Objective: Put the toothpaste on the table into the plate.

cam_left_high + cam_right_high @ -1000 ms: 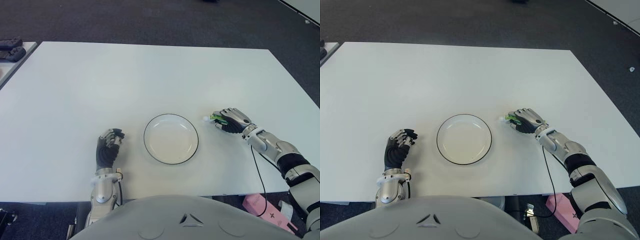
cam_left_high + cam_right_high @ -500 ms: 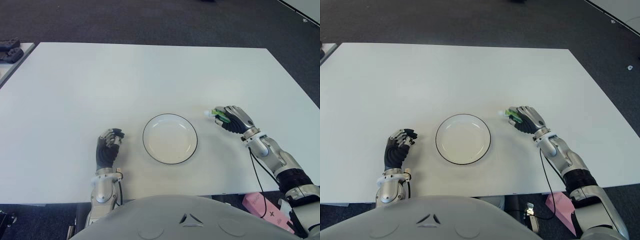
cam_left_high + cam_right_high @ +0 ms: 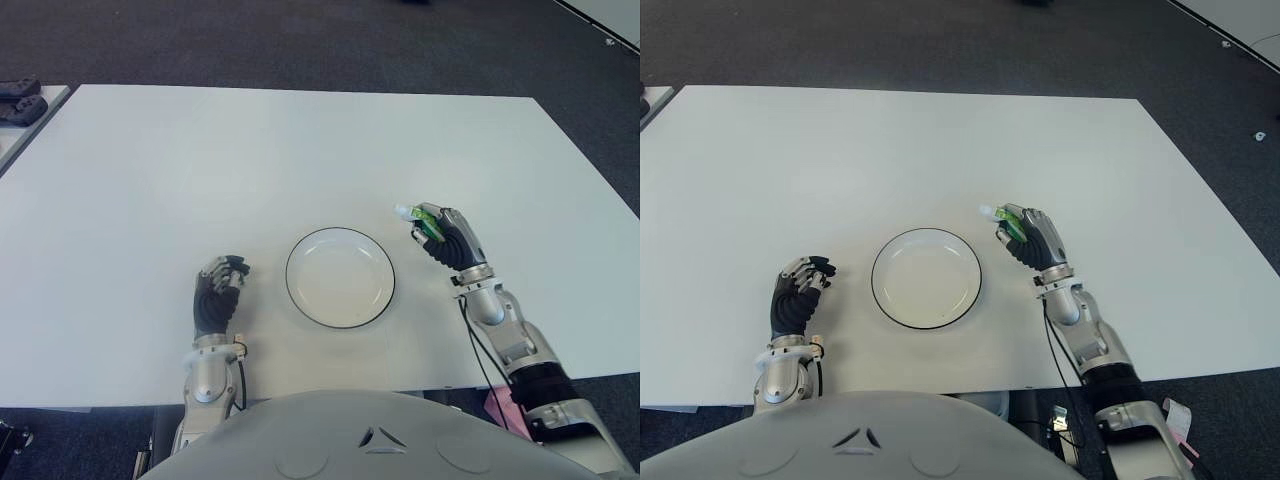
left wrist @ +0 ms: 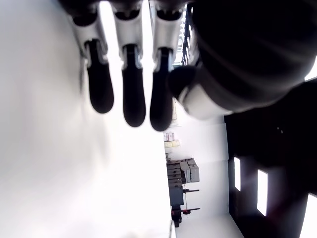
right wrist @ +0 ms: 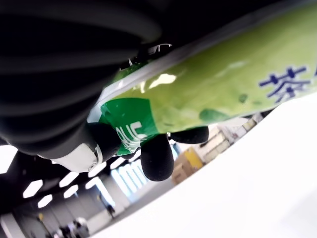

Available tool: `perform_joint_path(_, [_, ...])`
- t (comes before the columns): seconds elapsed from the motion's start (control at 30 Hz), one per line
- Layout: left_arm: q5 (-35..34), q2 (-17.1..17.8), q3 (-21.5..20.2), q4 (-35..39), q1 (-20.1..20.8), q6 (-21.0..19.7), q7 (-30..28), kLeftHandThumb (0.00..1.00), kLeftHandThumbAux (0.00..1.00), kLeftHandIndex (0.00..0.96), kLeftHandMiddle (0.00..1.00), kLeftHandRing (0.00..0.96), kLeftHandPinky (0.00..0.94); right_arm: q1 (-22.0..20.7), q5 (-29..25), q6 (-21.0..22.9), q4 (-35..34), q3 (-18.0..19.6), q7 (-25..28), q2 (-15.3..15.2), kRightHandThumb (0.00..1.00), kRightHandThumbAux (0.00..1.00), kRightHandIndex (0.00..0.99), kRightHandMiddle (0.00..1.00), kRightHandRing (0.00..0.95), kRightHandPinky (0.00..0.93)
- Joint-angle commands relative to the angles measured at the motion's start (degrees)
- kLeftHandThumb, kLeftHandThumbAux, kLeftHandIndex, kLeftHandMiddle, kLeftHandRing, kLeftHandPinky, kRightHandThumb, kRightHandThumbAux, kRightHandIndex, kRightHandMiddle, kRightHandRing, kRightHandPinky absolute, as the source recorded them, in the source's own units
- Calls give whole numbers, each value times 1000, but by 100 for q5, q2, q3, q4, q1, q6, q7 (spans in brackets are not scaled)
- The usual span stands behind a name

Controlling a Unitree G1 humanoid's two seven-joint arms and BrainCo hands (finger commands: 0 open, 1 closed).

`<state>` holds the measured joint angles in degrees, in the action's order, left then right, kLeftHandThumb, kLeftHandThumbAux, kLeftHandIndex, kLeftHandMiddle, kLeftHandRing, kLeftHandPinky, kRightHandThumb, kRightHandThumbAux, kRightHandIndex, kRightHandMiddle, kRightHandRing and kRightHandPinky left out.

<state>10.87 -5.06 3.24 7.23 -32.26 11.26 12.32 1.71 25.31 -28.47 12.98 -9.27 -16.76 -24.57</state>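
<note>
Left eye view: right robot hand (image 3: pixel 447 238) clutches toothpaste (image 3: pixel 424 217) above white table (image 3: pixel 250 160).

Green toothpaste tube (image 3: pixel 428 222): body mostly hidden inside the right hand (image 3: pixel 447 240). Only its white cap end protrudes. Small print on the tube unreadable.

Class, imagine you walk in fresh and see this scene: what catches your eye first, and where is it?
The green toothpaste stands out: the right hand grips it just right of the plate, not yet over it. The round dark-rimmed plate sits bare near the front edge of the white table. The left hand shows left of the plate, fingers curled, holding nothing.
</note>
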Motion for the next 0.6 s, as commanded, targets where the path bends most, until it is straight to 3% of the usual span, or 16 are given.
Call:
perform_joint_path(0.03, [27, -8, 13, -166, 34, -92, 30, 708, 721, 425, 489, 470, 457, -124, -102, -270, 69, 64, -319, 521, 739, 713, 439, 893, 886, 889])
perform_joint_path(0.3, [83, -19, 30, -217, 102, -116, 58, 708, 721, 425, 491, 473, 459, 39, -96, -604, -417, 82, -525, 1101, 741, 712, 440, 896, 888, 886])
perform_joint_path(0.6, [133, -67, 48, -266, 157, -138, 96, 709, 722, 425, 488, 470, 455, -66, -16, -1176, -471, 109, -541, 1351, 742, 712, 440, 897, 888, 885])
